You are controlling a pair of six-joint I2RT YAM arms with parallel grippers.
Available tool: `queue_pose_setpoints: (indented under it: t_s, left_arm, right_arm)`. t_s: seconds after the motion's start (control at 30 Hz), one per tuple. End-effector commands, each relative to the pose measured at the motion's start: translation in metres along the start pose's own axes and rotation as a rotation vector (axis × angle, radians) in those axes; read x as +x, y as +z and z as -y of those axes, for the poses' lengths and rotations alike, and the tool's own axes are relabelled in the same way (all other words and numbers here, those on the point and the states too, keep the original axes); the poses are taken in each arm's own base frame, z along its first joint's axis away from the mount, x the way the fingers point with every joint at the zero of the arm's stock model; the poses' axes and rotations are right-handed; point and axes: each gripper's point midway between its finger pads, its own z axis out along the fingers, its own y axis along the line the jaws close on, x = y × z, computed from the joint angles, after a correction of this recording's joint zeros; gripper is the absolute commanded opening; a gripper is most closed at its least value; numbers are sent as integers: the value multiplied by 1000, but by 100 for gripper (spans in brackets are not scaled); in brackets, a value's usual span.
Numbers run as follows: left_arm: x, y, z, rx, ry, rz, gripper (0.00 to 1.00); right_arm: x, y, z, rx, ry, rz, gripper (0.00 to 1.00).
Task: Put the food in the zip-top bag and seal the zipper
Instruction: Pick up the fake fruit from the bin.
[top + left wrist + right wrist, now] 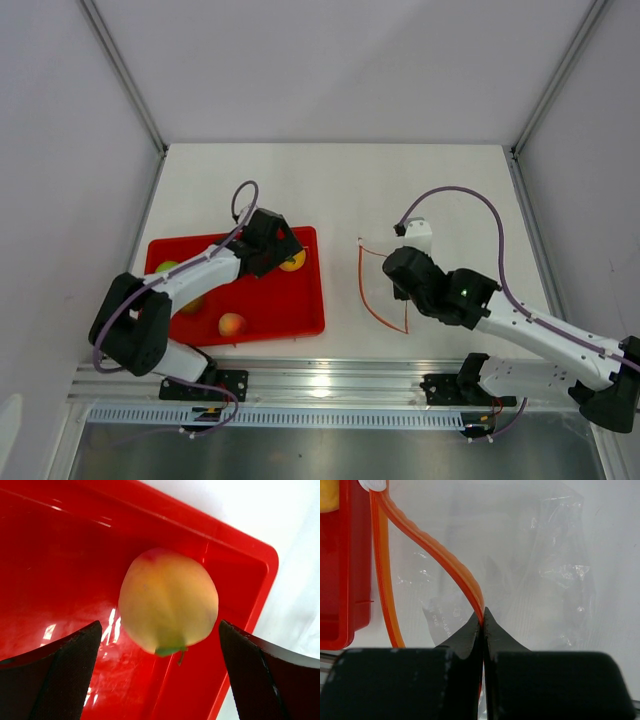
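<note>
In the red tray (290, 315) lies the food: a yellow-orange fruit (294, 262), a pink-orange peach (232, 324) and a green apple (165, 267) half hidden by the left arm. My left gripper (278, 246) is open over the tray's far right corner. In its wrist view the yellow-orange fruit (167, 602) sits just ahead of the left gripper (159, 647), between its fingertips (70, 670) without touching them. The clear zip-top bag (545, 580) lies flat to the right of the tray. My right gripper (483, 616) is shut on its orange zipper (445, 560), lifting one lip of the mouth.
The tray's right wall (345, 580) stands close to the bag's mouth (372, 290). A small white camera mount sits on the right wrist. The metal rail (320, 385) runs along the near edge of the table.
</note>
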Motion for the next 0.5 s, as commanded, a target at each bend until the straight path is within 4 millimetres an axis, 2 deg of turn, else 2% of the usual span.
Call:
queue_pose_setpoints:
  t_s: [0.0, 0.17, 0.37, 0.47]
  left_arm:
    - [-20, 7, 32, 80, -46, 32, 99]
    - [-9, 26, 30, 50, -40, -17, 99]
    - [-3, 39, 22, 17, -81, -50, 99]
    - [-1, 42, 17, 10, -92, -61, 94]
  right_arm:
    - [-5, -1, 0, -7, 28, 26, 0]
    - [-3, 0, 0, -8, 24, 19, 0]
    - [0, 1, -2, -13, 25, 15, 0]
    - [2, 2, -3, -17, 23, 10, 0]
